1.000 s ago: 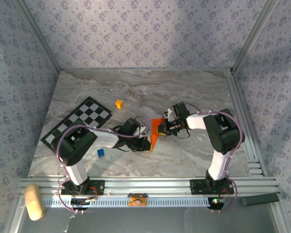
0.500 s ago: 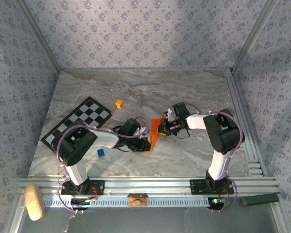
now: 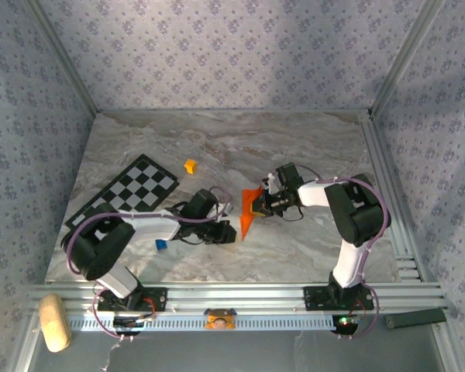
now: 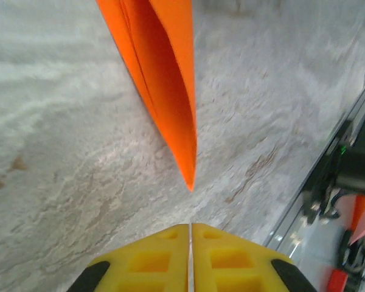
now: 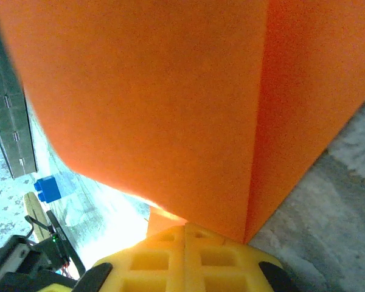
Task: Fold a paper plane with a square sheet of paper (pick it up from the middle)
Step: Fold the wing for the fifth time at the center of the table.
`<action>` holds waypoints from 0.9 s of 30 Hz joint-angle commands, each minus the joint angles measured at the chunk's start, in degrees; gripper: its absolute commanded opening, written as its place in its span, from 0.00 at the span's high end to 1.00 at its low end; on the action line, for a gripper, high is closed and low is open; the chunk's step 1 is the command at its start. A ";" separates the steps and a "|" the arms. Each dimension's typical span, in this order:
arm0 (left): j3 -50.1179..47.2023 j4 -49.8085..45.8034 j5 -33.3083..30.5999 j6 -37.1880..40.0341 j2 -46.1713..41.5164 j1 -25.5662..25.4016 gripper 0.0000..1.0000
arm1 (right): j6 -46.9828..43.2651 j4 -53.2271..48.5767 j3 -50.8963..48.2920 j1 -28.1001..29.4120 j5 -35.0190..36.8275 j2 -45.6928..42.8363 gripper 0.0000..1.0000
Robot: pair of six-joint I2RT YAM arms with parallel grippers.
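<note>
The square sheet of paper [image 3: 249, 211] is bright orange and creased into a pointed, layered shape. It stands on edge at mid-table. My right gripper [image 3: 262, 204] is shut on its upper right part; in the right wrist view the paper [image 5: 158, 91] runs straight into the closed yellow fingertips [image 5: 170, 243]. My left gripper [image 3: 229, 231] lies low on the table just left of the paper's lower tip. In the left wrist view its jaws [image 4: 190, 230] are pressed together with nothing between them. The paper's point [image 4: 170, 97] hangs a short way ahead of them, not touching.
A black-and-white checkered board [image 3: 128, 195] lies at the left. A small yellow-orange cube [image 3: 190, 165] sits to the right of it and a blue cube [image 3: 162, 244] lies beside the left arm. Aluminium rails [image 3: 387, 194] run along the right and near edges.
The left arm's elbow has swung down and to the left, and its gripper has drawn back slightly from the paper's tip. The right gripper and the paper have stayed put.
</note>
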 commanded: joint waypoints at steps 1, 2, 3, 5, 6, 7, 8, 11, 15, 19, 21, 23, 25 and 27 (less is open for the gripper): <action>2.89 0.79 -2.38 -0.31 -1.52 0.83 0.94 | 0.53 -4.33 -1.92 -0.40 8.93 1.73 0.95; 4.38 1.37 -2.05 -0.69 -0.79 0.86 0.95 | 0.77 -4.03 -1.96 -0.30 8.67 1.82 0.95; 5.81 1.67 -1.61 -1.02 0.13 0.94 0.97 | 0.83 -3.99 -1.91 -0.29 8.62 1.82 0.95; 9.07 2.21 -0.61 -2.09 2.76 0.80 0.98 | 0.92 -4.03 -1.90 -0.05 8.90 1.69 0.95; 10.47 2.58 -0.19 -2.56 4.34 0.57 0.99 | 0.89 -4.06 -1.90 0.01 9.02 1.74 0.95; 11.86 2.95 0.01 -2.77 5.94 0.32 0.99 | 0.91 -4.10 -1.90 -0.05 9.07 1.89 0.95; 12.78 3.37 -0.18 -3.04 7.04 0.02 1.00 | 0.90 -4.13 -1.82 0.00 8.98 1.99 0.95; 15.92 3.51 -0.34 -3.76 11.33 -0.64 1.00 | 1.08 -4.15 -1.72 -0.03 8.97 2.17 0.95; 17.86 3.43 -1.08 -4.06 14.35 -1.22 1.00 | 0.97 -4.36 -1.70 -0.01 9.09 1.67 0.95; 19.56 2.29 -0.50 -2.13 15.85 -1.63 0.98 | 0.95 -4.37 -1.74 -0.02 8.99 1.56 0.95; 21.31 -0.38 -0.94 -0.09 16.50 -2.34 0.98 | 0.94 -4.43 -1.89 -0.05 8.97 1.56 0.95; 22.51 -2.32 -1.96 1.04 17.25 -2.81 0.97 | 0.82 -4.42 -1.82 0.00 8.97 1.56 0.95; 23.51 -4.47 -2.75 1.69 18.33 -2.89 0.98 | 0.82 -4.54 -1.91 -0.13 8.97 1.56 0.95; 23.31 -4.73 -3.31 1.81 18.89 -2.89 0.98 | 0.83 -4.47 -2.03 -0.09 8.97 1.43 0.95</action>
